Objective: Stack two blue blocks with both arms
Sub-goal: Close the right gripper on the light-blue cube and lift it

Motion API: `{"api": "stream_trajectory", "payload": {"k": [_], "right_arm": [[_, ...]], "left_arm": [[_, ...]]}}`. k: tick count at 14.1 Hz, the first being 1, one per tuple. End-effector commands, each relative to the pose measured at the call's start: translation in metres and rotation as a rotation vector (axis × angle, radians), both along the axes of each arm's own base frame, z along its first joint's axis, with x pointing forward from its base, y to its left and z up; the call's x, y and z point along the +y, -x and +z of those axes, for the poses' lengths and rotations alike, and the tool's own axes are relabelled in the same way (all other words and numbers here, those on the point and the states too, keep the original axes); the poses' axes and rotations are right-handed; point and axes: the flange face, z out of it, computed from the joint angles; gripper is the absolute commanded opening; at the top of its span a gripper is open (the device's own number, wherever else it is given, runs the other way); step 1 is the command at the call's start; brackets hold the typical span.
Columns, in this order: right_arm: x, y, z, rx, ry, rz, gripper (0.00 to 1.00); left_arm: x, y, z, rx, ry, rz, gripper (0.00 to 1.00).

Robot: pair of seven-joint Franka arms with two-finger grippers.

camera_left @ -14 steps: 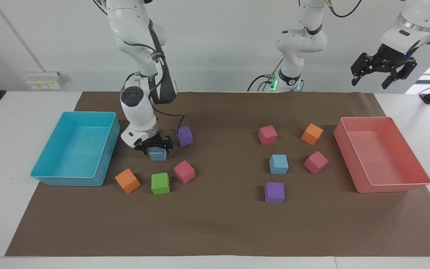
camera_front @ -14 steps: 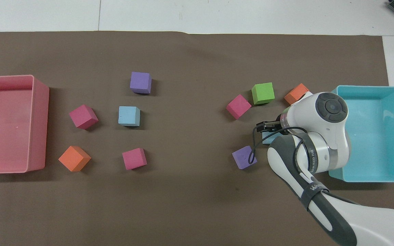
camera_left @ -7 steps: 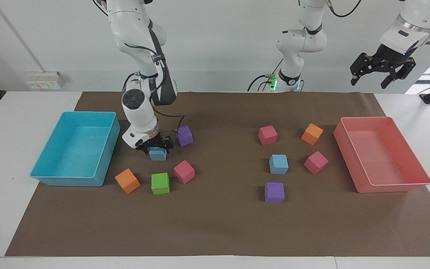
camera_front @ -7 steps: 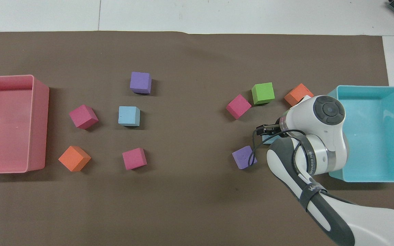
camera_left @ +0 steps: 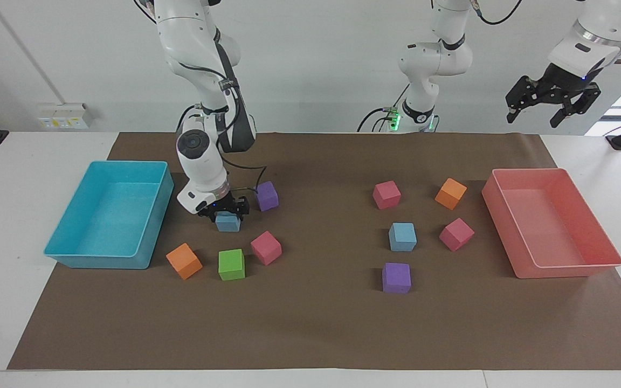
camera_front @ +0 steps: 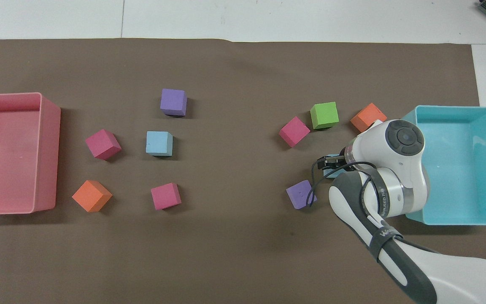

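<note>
One blue block (camera_left: 227, 222) rests on the brown mat beside the cyan tray, at the right arm's end of the table. My right gripper (camera_left: 227, 214) is down on it, with a finger out to each side. From overhead the wrist hides most of that block (camera_front: 332, 161). The other blue block (camera_left: 402, 236) (camera_front: 159, 143) sits alone among the cubes toward the left arm's end. My left gripper (camera_left: 533, 120) hangs open high in the air with nothing in it. Overhead, only a tip of it shows over the pink tray, and that arm waits.
A cyan tray (camera_left: 73, 257) stands at the right arm's end, a pink tray (camera_left: 569, 268) at the left arm's end. A purple cube (camera_left: 266, 195), a pink one (camera_left: 266, 247), a green one (camera_left: 231, 264) and an orange one (camera_left: 183, 261) ring the block at my right gripper. Several more cubes surround the other blue block.
The right gripper's fingers have begun to draw in around the blue block, and the wrist has shifted slightly. The block has stayed on the mat. The left arm has barely moved.
</note>
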Motion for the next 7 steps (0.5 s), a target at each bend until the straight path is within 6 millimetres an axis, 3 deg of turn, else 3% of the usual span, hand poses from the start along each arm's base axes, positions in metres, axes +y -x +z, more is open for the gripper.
{"api": "stream_trajectory", "payload": {"k": [1, 3, 7], "right_arm": [[-0.0026, 0.0045, 0.0034, -0.008, -0.011, -0.024, 0.25], [-0.0021, 0.0034, 0.0035, -0.006, -0.02, -0.034, 0.0], [0.0002, -0.0004, 0.007, -0.005, -0.037, -0.039, 0.0]], "left_arm": [[0.0017, 0.0104, 0.0009, 0.006, -0.01, 0.0, 1.0], [0.0017, 0.0104, 0.0009, 0.006, -0.01, -0.002, 1.0], [0.0017, 0.0103, 0.0011, 0.004, -0.01, -0.002, 1.0]]}}
